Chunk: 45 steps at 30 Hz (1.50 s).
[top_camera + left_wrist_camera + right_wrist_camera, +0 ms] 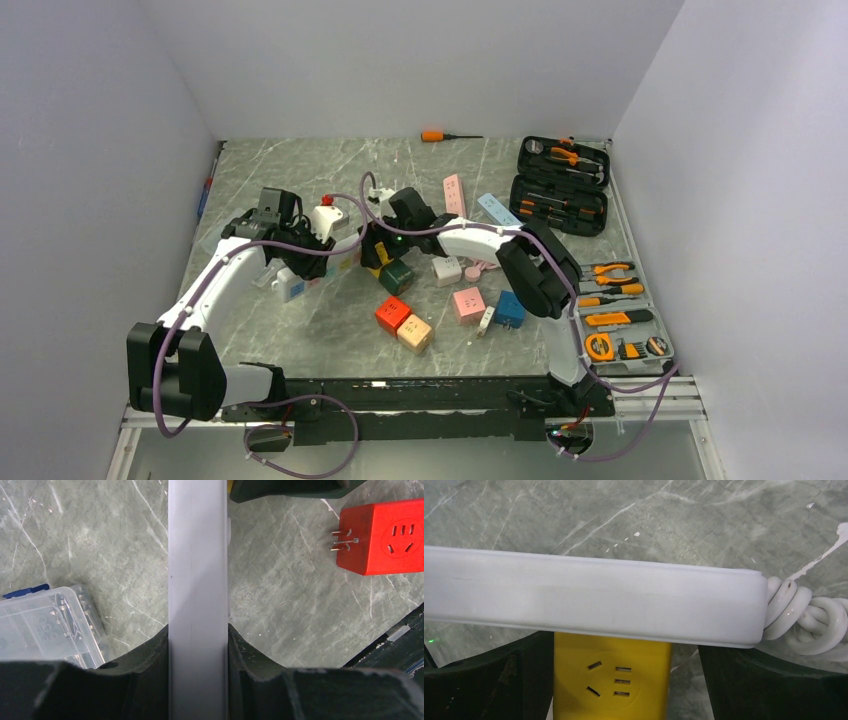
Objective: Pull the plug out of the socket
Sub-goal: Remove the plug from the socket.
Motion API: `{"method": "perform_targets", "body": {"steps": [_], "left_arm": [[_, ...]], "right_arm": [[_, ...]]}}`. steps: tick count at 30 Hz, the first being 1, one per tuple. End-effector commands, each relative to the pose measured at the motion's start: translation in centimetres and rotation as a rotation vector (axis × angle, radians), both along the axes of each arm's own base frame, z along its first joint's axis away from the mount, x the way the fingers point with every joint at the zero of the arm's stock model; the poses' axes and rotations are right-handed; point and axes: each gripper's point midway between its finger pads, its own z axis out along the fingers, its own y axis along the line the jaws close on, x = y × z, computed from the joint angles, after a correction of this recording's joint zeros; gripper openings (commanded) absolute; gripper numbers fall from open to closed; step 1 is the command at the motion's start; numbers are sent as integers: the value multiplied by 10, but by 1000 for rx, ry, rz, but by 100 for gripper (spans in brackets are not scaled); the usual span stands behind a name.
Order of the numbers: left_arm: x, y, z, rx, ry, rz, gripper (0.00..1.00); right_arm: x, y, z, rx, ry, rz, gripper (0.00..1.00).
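Marble tabletop [330, 335] below, left gripper [198, 647] pinches the stiff white power strip [197, 555] while the wide-spread right gripper [621, 665] straddles the yellow plug [611, 682] between its fingers, seemingly light, rigid, best squeezed on its smooth flat sides.

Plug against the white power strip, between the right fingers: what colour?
The plug is yellow; the right wrist view shows it best.

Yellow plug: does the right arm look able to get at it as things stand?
Probably yes: the right gripper stands open astride the yellow plug, though the strip lies partly over it, while the left gripper clamps the white power strip.
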Motion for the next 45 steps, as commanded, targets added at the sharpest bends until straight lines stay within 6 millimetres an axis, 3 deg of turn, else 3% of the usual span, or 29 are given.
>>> {"method": "perform_targets", "body": {"steps": [1, 6, 17, 21, 26, 29, 32, 38, 45], "left_arm": [[18, -19, 32, -101, -109, -47, 0], [18, -20, 33, -106, -109, -49, 0], [13, -19, 39, -109, -123, -55, 0], [14, -18, 41, -106, -133, -47, 0], [22, -10, 41, -66, -176, -16, 0], [31, 1, 35, -12, -204, 32, 0], [42, 18, 25, 68, -223, 101, 0], [60, 53, 15, 226, -270, 254, 0], [68, 61, 12, 252, -286, 314, 0]], "right_arm": [[13, 21, 16, 77, -38, 8, 100], [14, 24, 6, 62, -25, 11, 98], [9, 28, -12, 22, -5, 17, 83], [3, 26, -14, -10, -13, 20, 68], [-2, 14, 2, -14, -48, 13, 44], [-6, 8, 12, -19, -68, 15, 26], [-9, 3, 21, -21, -72, 16, 16], [-12, -6, 23, -43, -70, -2, 13], [-18, -14, 16, -93, -61, -41, 15]]}}
